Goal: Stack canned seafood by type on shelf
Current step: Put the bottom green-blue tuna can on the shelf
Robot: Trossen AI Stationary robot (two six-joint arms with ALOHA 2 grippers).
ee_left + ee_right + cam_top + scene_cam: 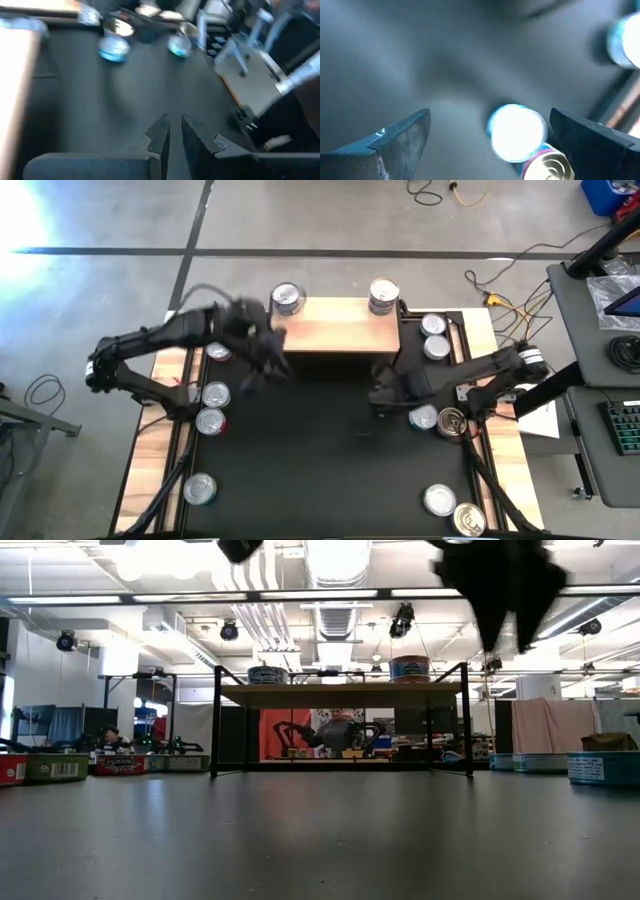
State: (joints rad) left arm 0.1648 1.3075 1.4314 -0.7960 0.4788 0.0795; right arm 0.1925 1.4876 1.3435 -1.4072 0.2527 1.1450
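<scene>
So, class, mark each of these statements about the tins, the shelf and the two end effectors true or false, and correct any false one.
1. Tins stand on the shelf at both of its ends. True.
2. The right end effector is shut. False: it is open, with a silver-topped tin below it.
3. The left end effector holds a tin. False: it is shut with nothing in it.
4. Tins lie on the mat on both sides. True.
</scene>
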